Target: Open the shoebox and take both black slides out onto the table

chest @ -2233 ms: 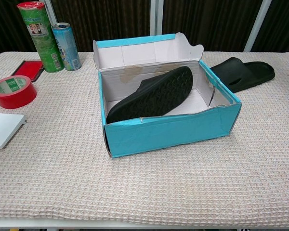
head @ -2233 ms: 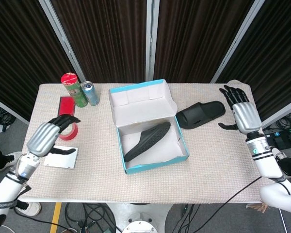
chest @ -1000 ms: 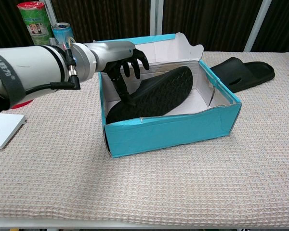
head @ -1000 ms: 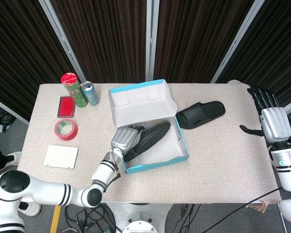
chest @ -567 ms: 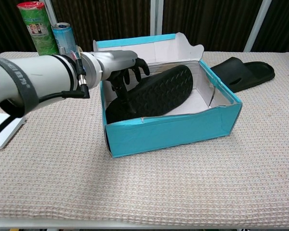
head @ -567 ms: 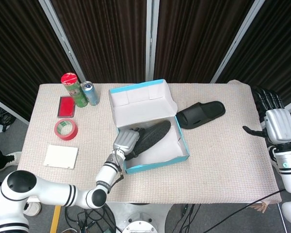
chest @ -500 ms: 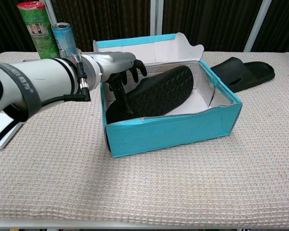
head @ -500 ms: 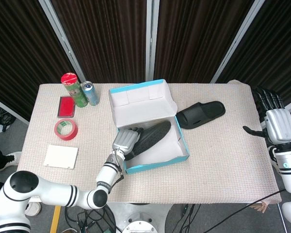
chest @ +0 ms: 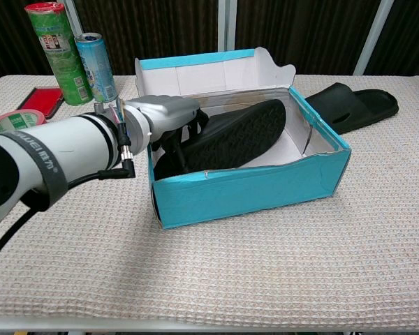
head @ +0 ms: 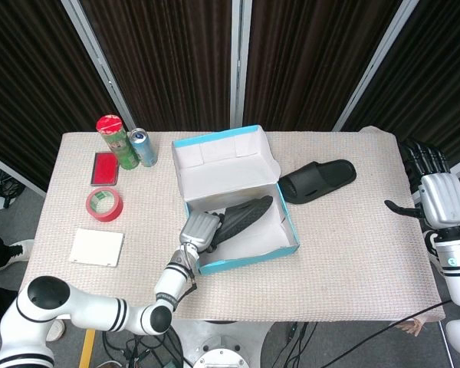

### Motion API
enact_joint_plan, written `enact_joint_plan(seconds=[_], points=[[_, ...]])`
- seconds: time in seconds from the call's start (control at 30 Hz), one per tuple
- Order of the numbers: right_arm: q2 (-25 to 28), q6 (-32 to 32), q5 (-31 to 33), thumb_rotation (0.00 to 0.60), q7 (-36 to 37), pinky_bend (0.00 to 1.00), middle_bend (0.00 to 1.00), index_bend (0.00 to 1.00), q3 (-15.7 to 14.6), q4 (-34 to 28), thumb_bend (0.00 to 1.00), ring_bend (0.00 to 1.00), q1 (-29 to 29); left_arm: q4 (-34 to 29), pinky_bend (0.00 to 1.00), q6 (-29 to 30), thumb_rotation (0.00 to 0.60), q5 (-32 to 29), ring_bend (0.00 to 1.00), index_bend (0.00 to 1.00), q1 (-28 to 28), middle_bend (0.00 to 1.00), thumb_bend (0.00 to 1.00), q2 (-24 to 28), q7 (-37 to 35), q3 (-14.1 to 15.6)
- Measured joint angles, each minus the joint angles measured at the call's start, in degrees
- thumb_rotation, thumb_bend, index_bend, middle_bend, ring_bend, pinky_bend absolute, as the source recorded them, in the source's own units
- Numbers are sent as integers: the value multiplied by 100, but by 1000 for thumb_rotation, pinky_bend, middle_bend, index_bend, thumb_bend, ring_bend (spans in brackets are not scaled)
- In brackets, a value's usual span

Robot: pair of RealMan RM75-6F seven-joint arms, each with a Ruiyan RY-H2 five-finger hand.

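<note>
While inside the shoebox [chest: 251, 190], left robot hand [chest: 169, 117] around a black slide [chest: 230, 136].

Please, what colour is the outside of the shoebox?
The shoebox is turquoise blue outside and white inside; the chest view shows it best.

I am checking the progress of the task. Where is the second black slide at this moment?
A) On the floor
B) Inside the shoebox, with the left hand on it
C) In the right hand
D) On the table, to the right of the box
B: the slide in the box lies inside the shoebox, where the left hand grips it.
</note>
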Motion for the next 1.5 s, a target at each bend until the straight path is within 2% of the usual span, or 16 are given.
enact_joint_plan(seconds=[0.07,0.17,0.4,0.73,0.93,1.07,1.27,1.37,1.5], points=[[1,1,11,600,-8,0,0,0,3,2,0,0,-10,69,848,-47,600,148,575,438,49,508,389,-26,-131,5],[0,-6,31,600,-17,0,0,0,10,0,0,0,-19,171,916,-115,600,448,653,495,150,590,452,-55,-446,1],[-6,-30,51,600,-57,0,0,0,31,-17,0,0,-12,299,955,-389,600,1123,716,570,465,682,487,-12,-1507,-112],[-11,-30,27,600,-87,0,0,0,47,-69,0,0,2,132,956,-594,600,2521,714,571,1046,686,486,393,-3257,-297],[32,14,-9,600,-99,0,0,0,68,-143,0,0,-2,-513,955,-227,600,3307,712,571,1496,683,486,1043,-3870,-402],[58,57,-45,600,-71,0,0,0,69,-169,0,0,-20,-879,952,183,600,3746,709,571,1937,676,486,1658,-4226,-392],[58,136,-161,600,-10,0,0,0,23,-163,0,0,-59,-969,950,853,600,3890,701,571,2841,663,484,2514,-4577,-200],[34,167,-224,600,40,0,0,0,-5,-146,0,0,-68,-750,946,1037,600,3708,698,571,3210,662,485,2636,-4582,-74],[5,213,-301,600,79,0,0,0,-31,-131,0,0,-73,-435,945,1005,600,3309,697,571,3512,661,483,2650,-4536,90]])
